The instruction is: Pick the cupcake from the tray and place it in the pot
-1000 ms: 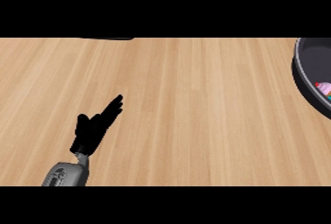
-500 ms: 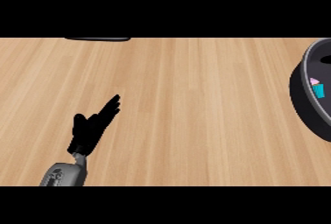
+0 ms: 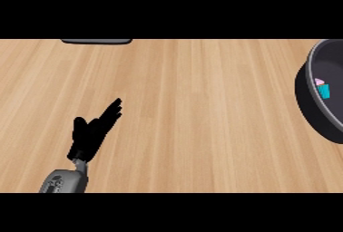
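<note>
The dark pot shows partly at the right edge of the head view. Inside it lies the cupcake, pink on top with a teal wrapper, only partly visible. My left hand rests over the wooden counter at the lower left, fingers straight and pointing up and to the right, holding nothing. It is far from the pot. My right hand is out of the picture.
A thin dark edge of the tray shows at the top left of the wooden counter, cut off by the view's upper border.
The pot and the tray edge have slid further into the view, leftward and downward, showing more of the pot and the cupcake. The left hand stays in place.
</note>
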